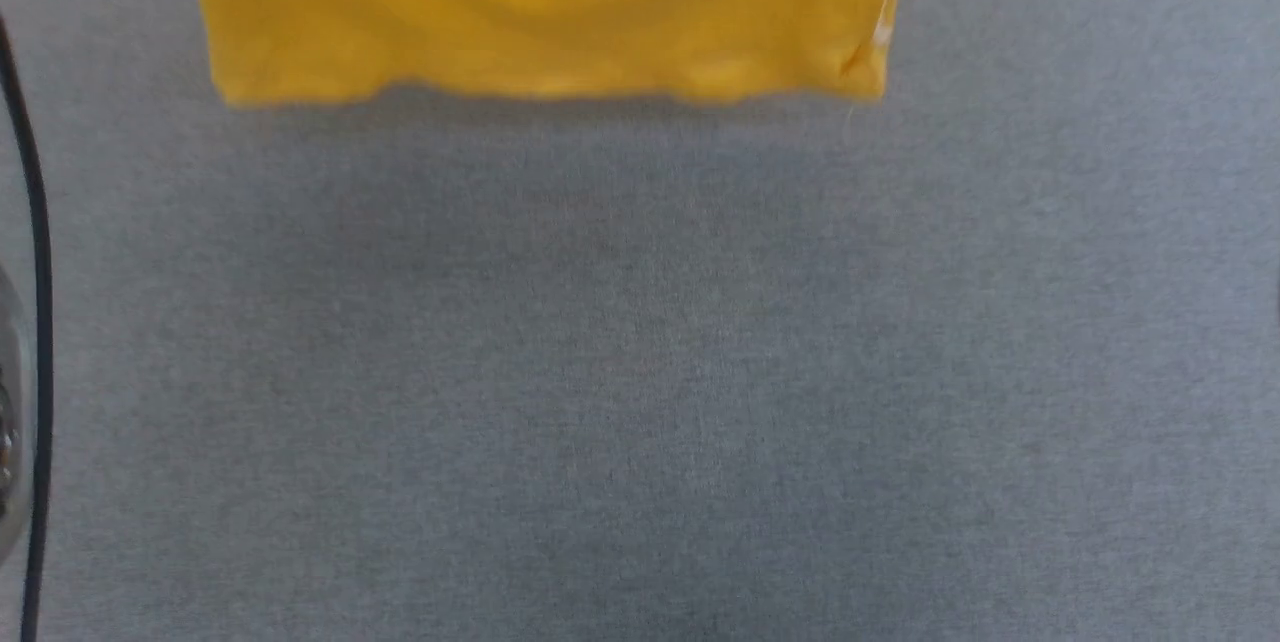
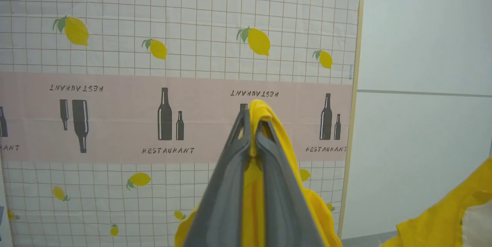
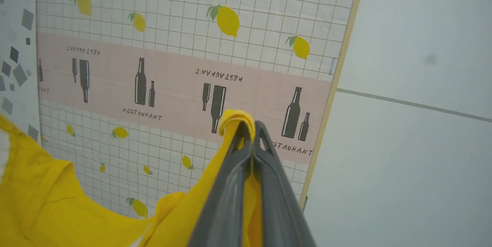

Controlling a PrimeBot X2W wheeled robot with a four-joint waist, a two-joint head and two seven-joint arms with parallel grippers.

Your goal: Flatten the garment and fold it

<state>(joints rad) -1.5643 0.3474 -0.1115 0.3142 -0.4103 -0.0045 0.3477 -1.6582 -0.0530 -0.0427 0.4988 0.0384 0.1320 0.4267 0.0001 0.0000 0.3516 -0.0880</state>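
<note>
We have our left gripper (image 2: pixel 253 124) and right gripper (image 3: pixel 251 127) each pinched shut on an edge of the garment (image 1: pixel 540 12), which hangs over the grey surface (image 1: pixel 640 372). A black cable (image 1: pixel 38 222) runs left of the garment, and a lemon-print panel (image 2: pixel 153 20) stands behind it.

The garment (image 1: pixel 540 12) is looking like soft, matt yellow cloth, lightly creased. The table (image 1: pixel 640 372) is wearing a grey, matt woven covering, finely rough. The left gripper (image 2: pixel 251 120) and the right gripper (image 3: pixel 251 127) are showing smooth dark grey plastic with a faint sheen. The far backdrop sheet (image 2: pixel 153 47) is appearing matt, printed and creased.
</note>
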